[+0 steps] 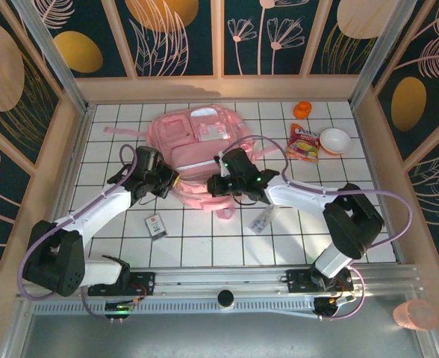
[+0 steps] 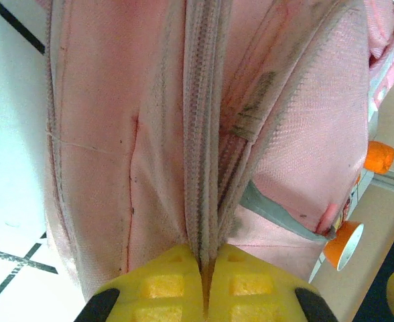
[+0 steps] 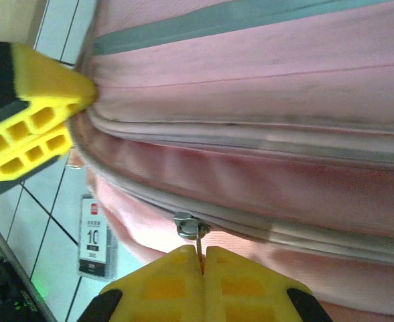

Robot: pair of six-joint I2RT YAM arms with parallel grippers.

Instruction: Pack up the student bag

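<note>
left gripper [image 2: 207, 285] pinches a seam [image 2: 200, 168] of the student bag [image 2: 103, 134], right gripper [image 3: 202, 272] clamps the half-hidden zip pull [image 3: 189, 227].

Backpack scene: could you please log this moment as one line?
left gripper: shut on backpack seam | right gripper: shut on zip pull | backpack: lying flat

Your right tool [image 3: 202, 253] pinches the zip pull [image 3: 189, 228] on the student bag [image 3: 284, 168]; your left tool [image 3: 76, 115] clamps the bag's edge nearby.
</note>
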